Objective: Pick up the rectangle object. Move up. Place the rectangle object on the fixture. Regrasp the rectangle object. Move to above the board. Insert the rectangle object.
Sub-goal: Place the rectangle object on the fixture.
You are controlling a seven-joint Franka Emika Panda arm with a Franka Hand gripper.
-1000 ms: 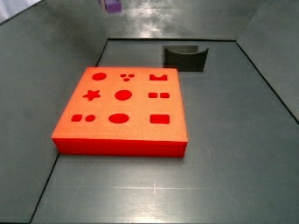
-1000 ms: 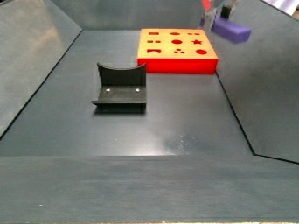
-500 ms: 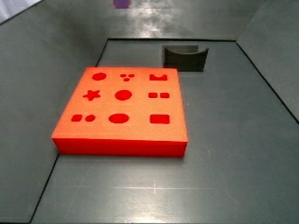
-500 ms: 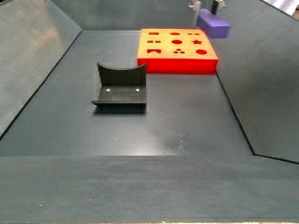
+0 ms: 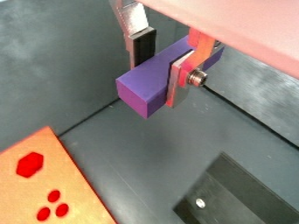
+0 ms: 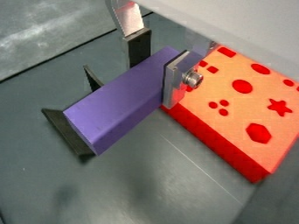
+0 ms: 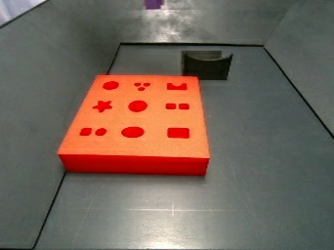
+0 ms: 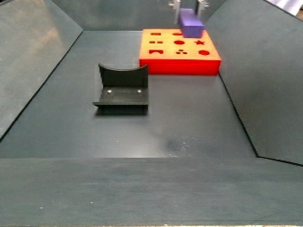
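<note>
My gripper (image 5: pixel 160 74) is shut on the purple rectangle object (image 5: pixel 149 85): a dark pad presses one side and a silver plate the other, as both wrist views show (image 6: pixel 156 68). The rectangle object (image 8: pixel 190 22) hangs in the air beside the orange-red board (image 8: pixel 180 50). In a side view only its lower tip (image 7: pixel 154 4) shows at the picture's top edge. The board (image 7: pixel 137 122) lies flat with darker cut-outs. The dark fixture (image 8: pixel 122 89) stands apart from the board and holds nothing.
Sloping grey walls enclose the grey floor (image 8: pixel 154 133) on all sides. The fixture (image 7: pixel 206 63) stands near the far wall in a side view. In the wrist views the board (image 6: pixel 246 105) and the fixture (image 6: pixel 73 131) lie below the block.
My gripper has carried the rectangle object sideways from beside the board's edge towards the fixture. It stays high and gripped. The board and fixture have not moved.
</note>
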